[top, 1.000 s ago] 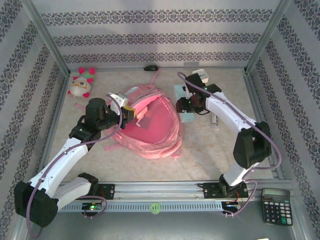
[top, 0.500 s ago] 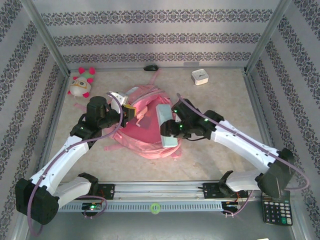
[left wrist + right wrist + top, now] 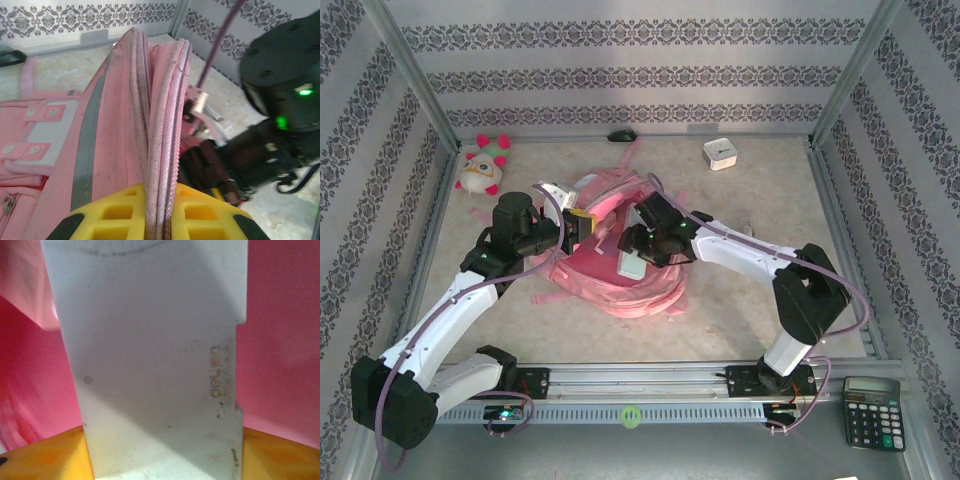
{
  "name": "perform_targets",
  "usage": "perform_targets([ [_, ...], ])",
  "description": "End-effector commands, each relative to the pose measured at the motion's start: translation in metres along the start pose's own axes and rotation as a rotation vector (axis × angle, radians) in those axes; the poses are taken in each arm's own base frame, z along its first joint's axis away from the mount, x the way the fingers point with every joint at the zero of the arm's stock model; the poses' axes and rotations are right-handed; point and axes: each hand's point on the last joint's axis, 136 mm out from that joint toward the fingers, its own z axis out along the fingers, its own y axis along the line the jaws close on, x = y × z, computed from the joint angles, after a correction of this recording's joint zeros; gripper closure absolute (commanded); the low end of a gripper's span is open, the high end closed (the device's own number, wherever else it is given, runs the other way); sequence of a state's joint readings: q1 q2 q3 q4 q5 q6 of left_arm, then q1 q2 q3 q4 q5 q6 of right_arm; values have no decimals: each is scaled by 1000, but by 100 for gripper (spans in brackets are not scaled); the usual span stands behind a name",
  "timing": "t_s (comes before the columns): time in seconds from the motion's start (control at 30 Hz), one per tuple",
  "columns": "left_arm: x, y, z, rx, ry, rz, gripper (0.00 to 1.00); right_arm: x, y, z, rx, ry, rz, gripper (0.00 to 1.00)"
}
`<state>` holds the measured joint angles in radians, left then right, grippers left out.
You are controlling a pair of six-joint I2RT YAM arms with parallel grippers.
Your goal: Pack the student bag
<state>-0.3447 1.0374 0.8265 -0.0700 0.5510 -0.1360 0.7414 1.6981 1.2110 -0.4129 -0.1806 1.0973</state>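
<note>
left arm [image 3: 450, 310] extended, left gripper [image 3: 582, 226] clamped on student bag [image 3: 620, 296] | right arm [image 3: 740, 250] folded inward, right gripper [image 3: 634, 250] releasing white box [image 3: 631, 267]

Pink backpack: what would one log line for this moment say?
left gripper: shut on student bag rim | right gripper: releasing white box in bag opening

Left arm [image 3: 430, 335] and right arm [image 3: 740, 250]: white tubular links between black cylindrical joints, looped purple cables [image 3: 223, 44], green status lights [image 3: 303, 91] on a black housing, yellow cut-out fingers [image 3: 117, 216].
</note>
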Motion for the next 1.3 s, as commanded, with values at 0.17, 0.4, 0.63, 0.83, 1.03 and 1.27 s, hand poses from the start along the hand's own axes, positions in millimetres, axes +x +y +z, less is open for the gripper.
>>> perform_targets([
  [0.17,-55,-34,-17,139,-205,99,100,-31,59,14,-170,-72,17,17],
  [0.4,-45,-28,-19,100,-179,115,100,-14,23,-10,-133,-97,27,20],
  [0.63,-41,-29,-21,103,-175,112,100,-2,17,5,-164,-85,40,42],
  [0.83,-42,-30,-22,105,-176,118,100,2,14,31,-127,-100,115,37],
  [1.03,-41,-33,-20,126,-178,112,100,3,47,46,-208,-103,55,50],
  [1.27,-42,-30,-21,108,-176,122,100,11,54,30,-198,-117,-6,48],
])
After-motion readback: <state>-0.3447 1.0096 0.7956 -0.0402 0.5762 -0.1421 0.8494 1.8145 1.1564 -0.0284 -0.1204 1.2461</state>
